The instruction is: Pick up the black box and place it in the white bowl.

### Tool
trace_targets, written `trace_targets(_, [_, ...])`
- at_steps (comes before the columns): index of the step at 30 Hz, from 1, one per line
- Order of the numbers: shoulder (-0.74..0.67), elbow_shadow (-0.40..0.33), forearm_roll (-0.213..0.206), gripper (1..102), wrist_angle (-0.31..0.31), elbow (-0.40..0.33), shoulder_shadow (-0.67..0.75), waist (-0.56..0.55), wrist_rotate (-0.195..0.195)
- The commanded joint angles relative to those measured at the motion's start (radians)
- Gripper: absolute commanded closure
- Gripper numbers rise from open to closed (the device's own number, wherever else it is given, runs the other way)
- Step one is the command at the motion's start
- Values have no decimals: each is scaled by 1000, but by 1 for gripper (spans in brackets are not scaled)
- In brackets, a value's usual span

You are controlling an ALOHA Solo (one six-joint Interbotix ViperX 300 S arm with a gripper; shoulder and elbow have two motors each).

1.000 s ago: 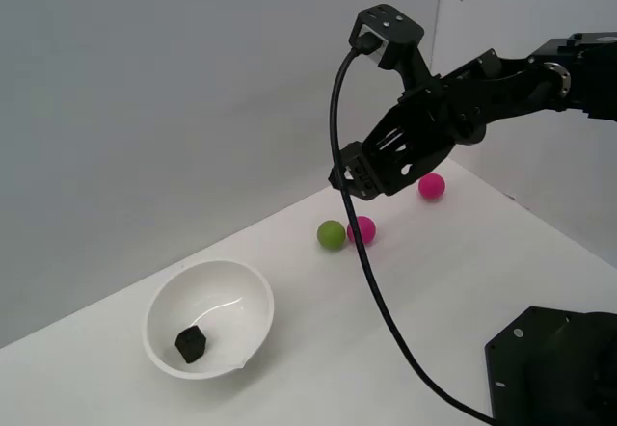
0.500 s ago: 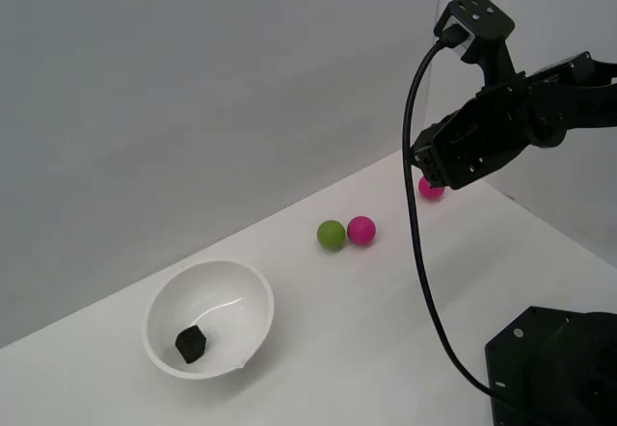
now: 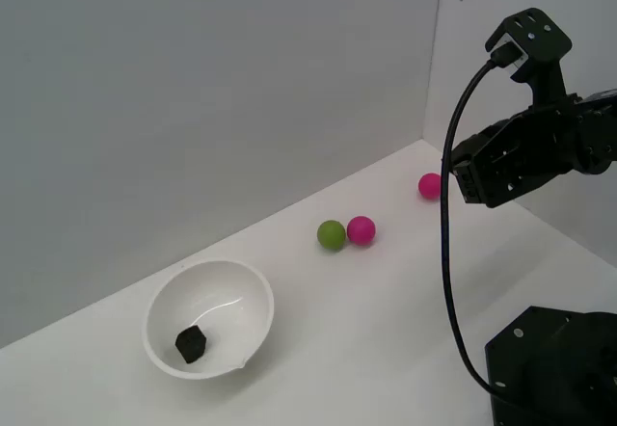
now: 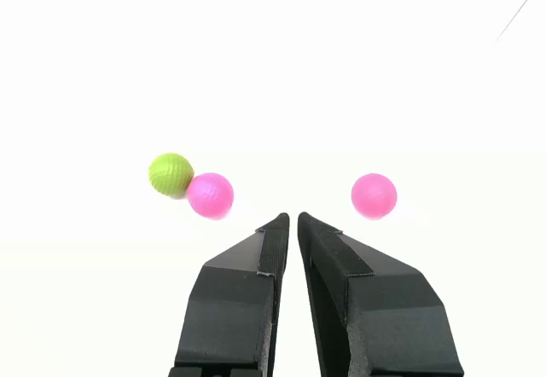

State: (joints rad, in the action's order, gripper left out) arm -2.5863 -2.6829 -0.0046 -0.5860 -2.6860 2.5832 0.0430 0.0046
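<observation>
The black box (image 3: 191, 343), a tiny matte cube, lies inside the white bowl (image 3: 253, 297) at the exterior view's lower left. My gripper (image 3: 456, 177) hangs in the air far to the exterior view's right of the bowl, above the table near a pink ball. In the wrist view the gripper (image 4: 293, 217) has its two black fingers almost touching, with nothing between them. The bowl and box are out of the wrist view.
A green ball (image 3: 332, 234) and a pink ball (image 3: 362, 229) touch each other mid-table; they also show in the wrist view as green ball (image 4: 170, 174) and pink ball (image 4: 210, 194). Another pink ball (image 3: 430, 186) lies near the back corner. A black base (image 3: 554, 368) stands at lower right.
The arm has swung toward the exterior view's right and pulled back from above the middle balls, away from the bowl. The black box has stayed in the bowl.
</observation>
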Motion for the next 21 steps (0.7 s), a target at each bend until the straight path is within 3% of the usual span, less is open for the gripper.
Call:
trace_targets(1, [-3, -3, 18, 100, 11, -5, 3, 23, 9])
trace_targets(6, [-12, -55, 31, 100, 26, -54, 15, 44, 9])
trace_targets(21, [38, -57, 26, 100, 32, -57, -38, 46, 9])
